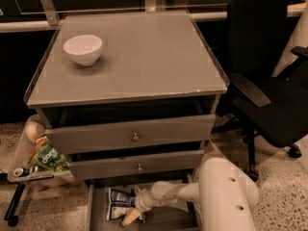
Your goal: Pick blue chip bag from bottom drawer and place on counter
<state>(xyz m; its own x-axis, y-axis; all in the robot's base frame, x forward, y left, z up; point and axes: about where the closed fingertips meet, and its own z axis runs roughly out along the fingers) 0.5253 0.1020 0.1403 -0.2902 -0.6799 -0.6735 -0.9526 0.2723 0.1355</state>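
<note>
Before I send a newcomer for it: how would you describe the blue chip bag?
Find the grey counter with the white bowl on it, then look down to the open bottom drawer, a flat tray below two knobbed drawers. The blue chip bag lies in it, next to the gripper; it is dark blue and white, unlike the green snack bag outside the drawers.

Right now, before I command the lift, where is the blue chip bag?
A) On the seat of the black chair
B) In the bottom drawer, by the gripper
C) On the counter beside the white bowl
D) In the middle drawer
B: the blue chip bag lies in the open bottom drawer with the gripper at its right edge, while the counter carries the white bowl but no bag.
</note>
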